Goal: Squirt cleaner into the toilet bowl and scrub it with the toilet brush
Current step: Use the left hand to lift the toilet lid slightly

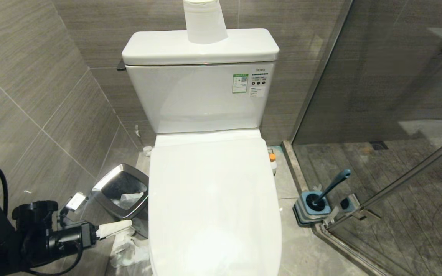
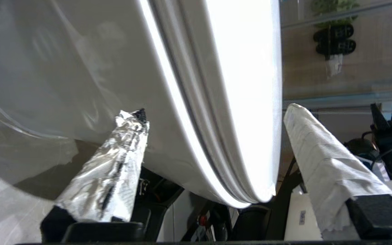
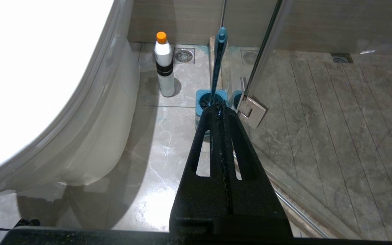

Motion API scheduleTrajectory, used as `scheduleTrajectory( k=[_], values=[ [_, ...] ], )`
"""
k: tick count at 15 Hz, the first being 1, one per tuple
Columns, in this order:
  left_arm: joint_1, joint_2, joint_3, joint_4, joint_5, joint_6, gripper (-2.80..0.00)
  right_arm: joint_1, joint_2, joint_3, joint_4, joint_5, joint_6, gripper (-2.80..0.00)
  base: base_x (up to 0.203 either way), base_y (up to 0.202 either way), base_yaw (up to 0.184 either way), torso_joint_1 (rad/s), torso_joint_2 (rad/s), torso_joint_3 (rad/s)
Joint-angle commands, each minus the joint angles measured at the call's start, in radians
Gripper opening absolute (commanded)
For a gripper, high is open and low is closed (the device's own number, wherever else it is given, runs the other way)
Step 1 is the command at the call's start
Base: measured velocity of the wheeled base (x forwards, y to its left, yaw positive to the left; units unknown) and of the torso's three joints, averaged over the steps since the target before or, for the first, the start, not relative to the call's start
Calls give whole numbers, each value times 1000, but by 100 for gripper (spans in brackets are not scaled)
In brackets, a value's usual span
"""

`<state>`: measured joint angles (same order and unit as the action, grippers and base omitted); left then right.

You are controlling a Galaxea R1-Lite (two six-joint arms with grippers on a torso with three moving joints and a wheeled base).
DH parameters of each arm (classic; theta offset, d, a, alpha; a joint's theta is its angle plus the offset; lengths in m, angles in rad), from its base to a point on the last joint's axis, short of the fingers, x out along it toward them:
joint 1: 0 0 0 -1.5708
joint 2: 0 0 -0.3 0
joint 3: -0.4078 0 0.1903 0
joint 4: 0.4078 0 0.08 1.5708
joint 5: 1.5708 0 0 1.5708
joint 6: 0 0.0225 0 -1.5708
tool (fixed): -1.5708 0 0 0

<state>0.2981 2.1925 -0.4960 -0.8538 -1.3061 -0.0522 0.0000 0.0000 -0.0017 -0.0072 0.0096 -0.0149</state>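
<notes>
Left pincer (image 2: 213, 136) nearest, low at the toilet's left side, wrapped fingers (image 2: 322, 153) spread wide with nothing held; in the left wrist view the lid edge (image 2: 243, 102) runs between the two fingers, one finger on the lid's upper side, the other down by the toilet bowl (image 2: 63, 68) wall, neither clearly touching. Head view puts that pincer (image 1: 115, 228) just beside the lid's (image 1: 213, 199) left front edge, lid closed flat over the bowl. Key relation: lid rim lies straight ahead of the left pincer, its long edge crossing the gap front to back, so left arm is the nearer one for lifting the lid, likely the next step since the bowl is covered. Right pincer (image 3: 220, 112) closed, empty, hanging over the floor on the toilet's right side, not in the head view. Further out: toilet brush (image 3: 218, 61) standing in its holder (image 3: 204, 102) by the glass shower door (image 3: 318, 68), handle upright and tilted a bit; cleaner (image 3: 164, 64) upright on the floor beside the bowl's right rear. Head view shows only the cleaner's orange cap (image 1: 272, 156) and part of its white body past the lid; right wrist view shows the whole bottle. Steel bin (image 1: 123, 191) sits behind the left pincer; paper roll (image 1: 205, 21) on the tank.
</notes>
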Motion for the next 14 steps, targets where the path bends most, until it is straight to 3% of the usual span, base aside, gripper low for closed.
scheduleTrajectory(
  k=[1,7,14],
  values=[
    [-25,-47,49,-8,-7,7,0,0,2,0,0,1,0,-280,0,0,0,0,0,0],
    [-106,-50,130,-11,64,73,0,0,2,0,0,0,0,-280,0,0,0,0,0,0],
    [-161,-23,127,-24,107,84,0,0,2,0,0,1,0,-280,0,0,0,0,0,0]
  ],
)
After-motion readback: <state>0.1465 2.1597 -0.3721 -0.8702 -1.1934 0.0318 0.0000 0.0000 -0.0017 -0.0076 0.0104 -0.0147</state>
